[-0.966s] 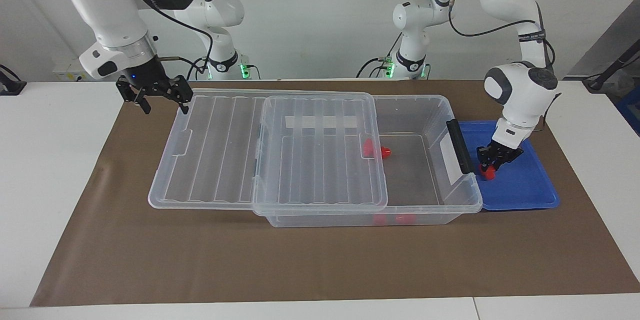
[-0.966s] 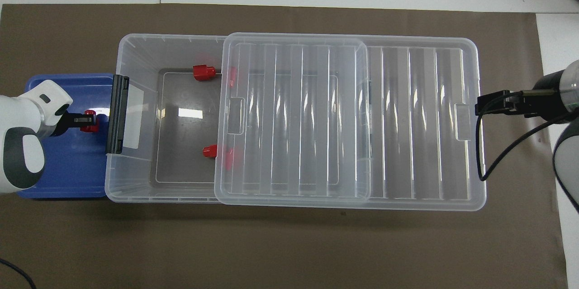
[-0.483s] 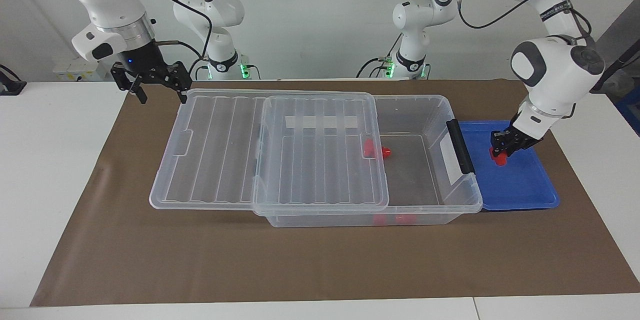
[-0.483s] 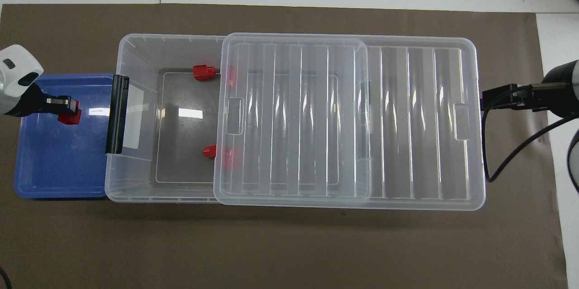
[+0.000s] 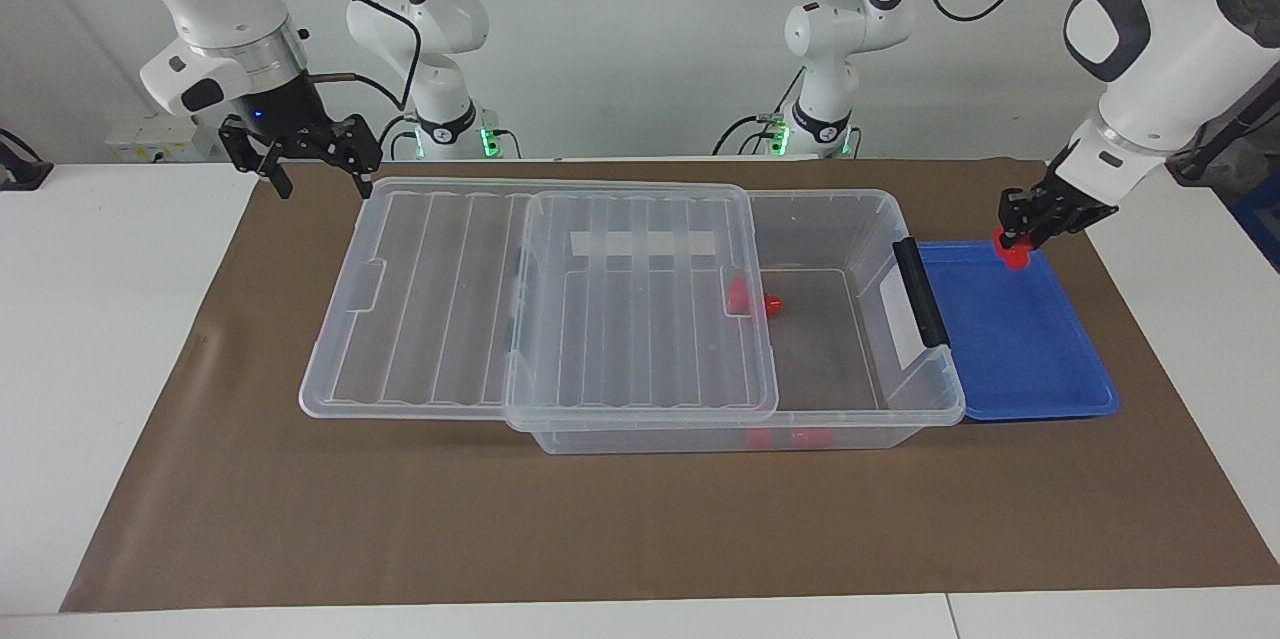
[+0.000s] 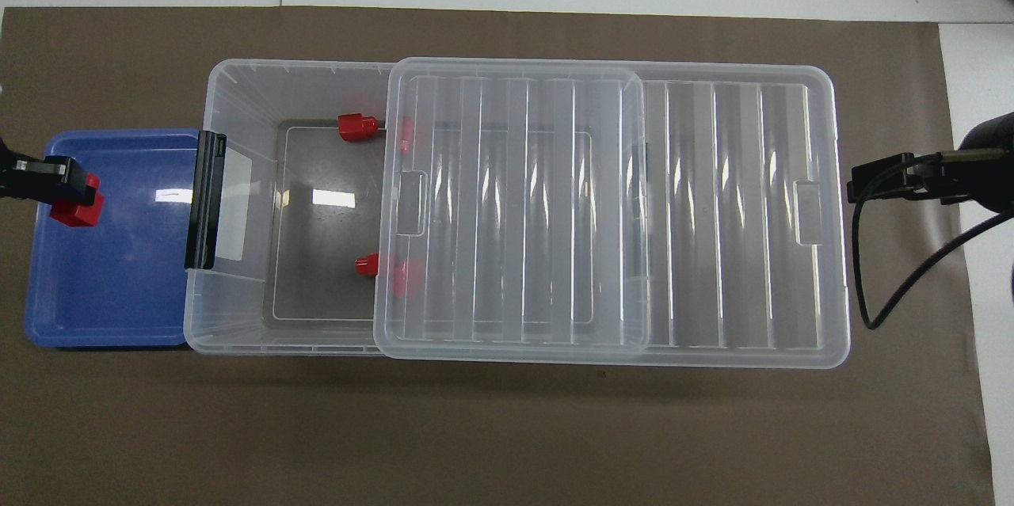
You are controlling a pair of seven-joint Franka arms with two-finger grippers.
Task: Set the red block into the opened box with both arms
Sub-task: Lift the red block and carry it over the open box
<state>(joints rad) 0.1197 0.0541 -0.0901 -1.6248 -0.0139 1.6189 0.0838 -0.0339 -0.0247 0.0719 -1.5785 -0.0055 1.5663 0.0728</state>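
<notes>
Red block lifted off blue tray, clamped in left gripper, right gripper spread wide

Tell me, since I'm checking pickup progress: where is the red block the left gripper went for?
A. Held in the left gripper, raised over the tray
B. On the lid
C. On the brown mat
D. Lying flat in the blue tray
A: the left gripper is shut on the red block, lifted clear above the blue tray.
</notes>
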